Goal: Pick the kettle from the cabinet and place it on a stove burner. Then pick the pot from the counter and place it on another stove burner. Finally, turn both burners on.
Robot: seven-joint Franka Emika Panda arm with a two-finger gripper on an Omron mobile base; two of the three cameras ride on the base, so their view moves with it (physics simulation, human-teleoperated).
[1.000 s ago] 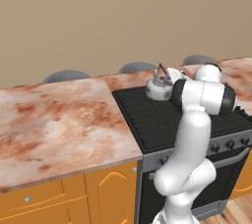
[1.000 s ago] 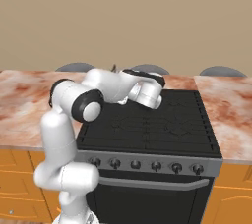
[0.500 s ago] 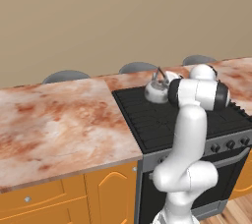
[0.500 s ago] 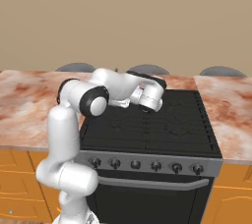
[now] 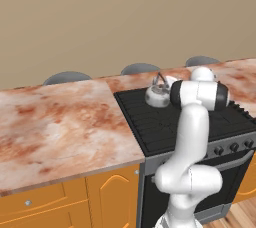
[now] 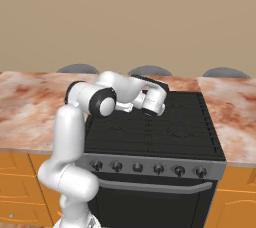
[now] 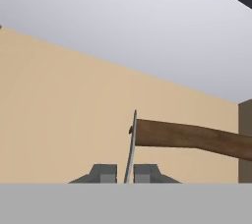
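The gripper (image 7: 125,173) is clenched on the thin upright handle of the kettle (image 5: 158,95). The kettle sits over the stove's (image 5: 150,122) burner at eleven o'clock.

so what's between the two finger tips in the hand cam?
The kettle's thin metal loop handle, upright between the tips of the shut gripper; its brown wooden grip runs off to the side. Hand view.

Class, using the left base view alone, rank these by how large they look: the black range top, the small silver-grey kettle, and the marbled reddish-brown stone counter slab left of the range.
1. Marbled reddish-brown stone counter slab, though it lies nearest the camera.
2. Black range top, partly hidden by the arm.
3. Small silver-grey kettle, clearly smallest.
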